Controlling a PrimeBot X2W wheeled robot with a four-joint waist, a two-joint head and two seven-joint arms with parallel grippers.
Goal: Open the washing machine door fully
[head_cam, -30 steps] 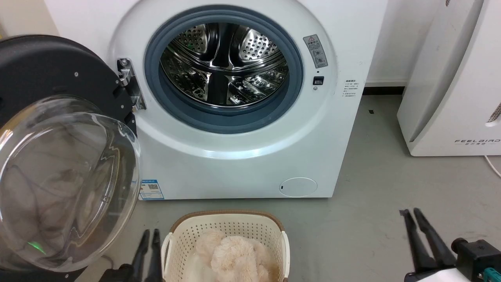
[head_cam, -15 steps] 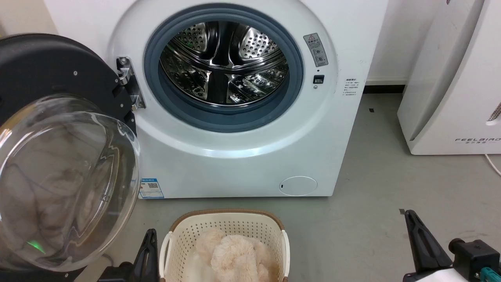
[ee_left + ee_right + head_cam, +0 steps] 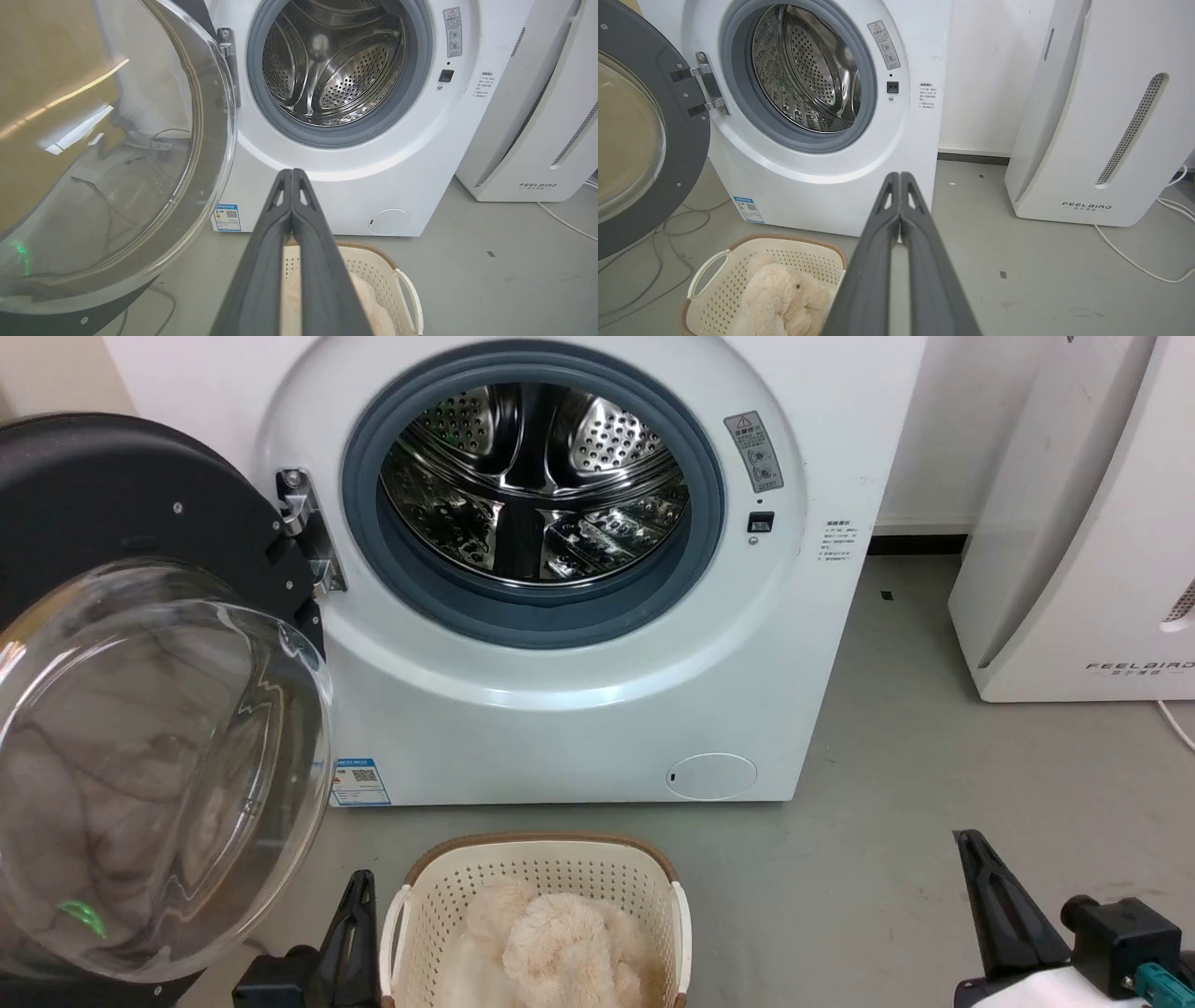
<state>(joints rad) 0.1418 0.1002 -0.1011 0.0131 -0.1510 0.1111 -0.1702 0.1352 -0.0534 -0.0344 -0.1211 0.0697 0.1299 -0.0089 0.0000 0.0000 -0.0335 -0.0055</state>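
Hanging out to the left of the washer (image 3: 579,728) on its hinge (image 3: 303,527): door (image 3: 112,495), inner face toward the head camera, clear bowl (image 3: 159,775) bulging forward. It stands well clear of the drum (image 3: 532,485), whose mouth is wholly uncovered.

Left gripper (image 3: 361,882): fingers pressed together, nothing between them. Low, just beside the basket (image 3: 541,847), near the door's lower edge but apart from it.

Right gripper (image 3: 967,842): likewise closed and empty. Over bare floor (image 3: 887,756), well apart from washer and door.

Basket: cream, perforated, in front of the washer, holding a plush toy (image 3: 560,943).

Status, as judged: opening looks all but complete. Whether the hinge has any travel left cannot be told.

Handling note, should swing be left:
- Use the left gripper as a closed pusher.
- Set its tips on the black rim at the side far from the hinge, where leverage is best.
- Avoid the bowl, which is slick and curved and would likely let the tips slide.
- Push slowly along the door's arc and stop at the first firm resistance, sparing the hinge.
- Keep the arm above the basket.
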